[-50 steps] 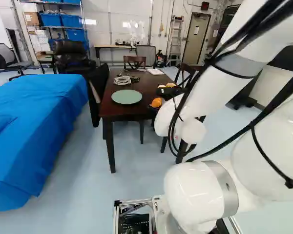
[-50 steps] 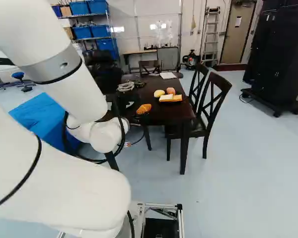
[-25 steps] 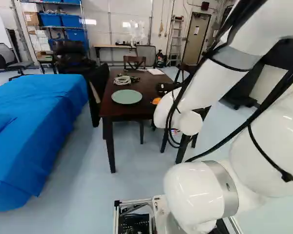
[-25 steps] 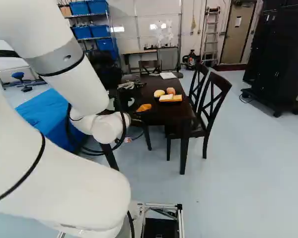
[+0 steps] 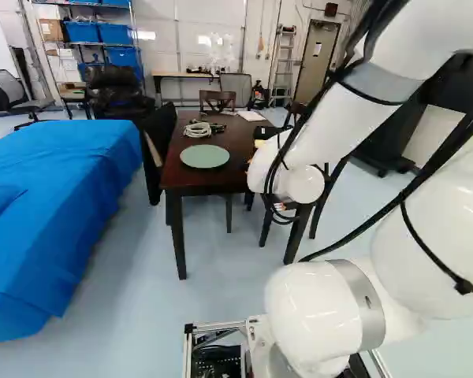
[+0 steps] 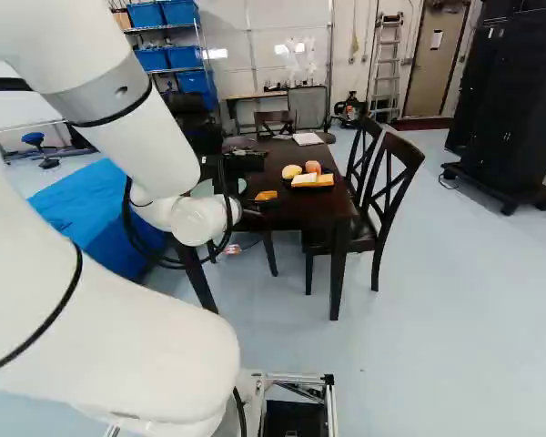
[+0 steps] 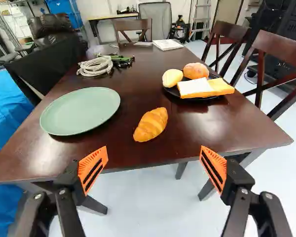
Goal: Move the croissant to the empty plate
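Arm (image 6: 146, 137) has been moved toward the desk (image 7: 202, 126). Tool (image 7: 154, 154) spread wide, nothing gripped, presumably so the croissant (image 7: 151, 124), near centre of the right base view, can be straddled; plate (image 7: 80, 111) bare for it.

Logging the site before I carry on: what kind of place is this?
Probably a workshop or lab: metal shelving with blue bins, a ladder against the wall, and a dining table set up on the open floor.
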Robot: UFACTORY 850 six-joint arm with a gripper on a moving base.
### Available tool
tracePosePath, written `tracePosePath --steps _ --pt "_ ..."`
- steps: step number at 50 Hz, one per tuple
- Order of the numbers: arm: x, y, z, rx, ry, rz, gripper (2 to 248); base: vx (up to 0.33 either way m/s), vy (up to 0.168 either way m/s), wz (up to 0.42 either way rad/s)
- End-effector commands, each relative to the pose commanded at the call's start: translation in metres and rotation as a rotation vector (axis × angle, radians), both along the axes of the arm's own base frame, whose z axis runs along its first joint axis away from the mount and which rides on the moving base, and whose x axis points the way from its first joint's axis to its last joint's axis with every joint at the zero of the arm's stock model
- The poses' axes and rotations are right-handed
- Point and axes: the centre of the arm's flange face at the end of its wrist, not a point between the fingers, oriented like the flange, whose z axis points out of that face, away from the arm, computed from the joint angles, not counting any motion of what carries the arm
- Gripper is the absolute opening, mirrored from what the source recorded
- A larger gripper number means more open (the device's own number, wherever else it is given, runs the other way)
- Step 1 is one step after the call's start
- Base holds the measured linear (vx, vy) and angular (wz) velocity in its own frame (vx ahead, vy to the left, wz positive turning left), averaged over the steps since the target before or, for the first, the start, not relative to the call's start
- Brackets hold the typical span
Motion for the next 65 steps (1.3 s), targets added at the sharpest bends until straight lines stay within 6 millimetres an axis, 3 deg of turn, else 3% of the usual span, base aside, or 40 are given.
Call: tracePosePath --steps 65 --pt "0.079 0.008 0.052 0.115 0.100 -0.078 247 0.000 0.000 0.000"
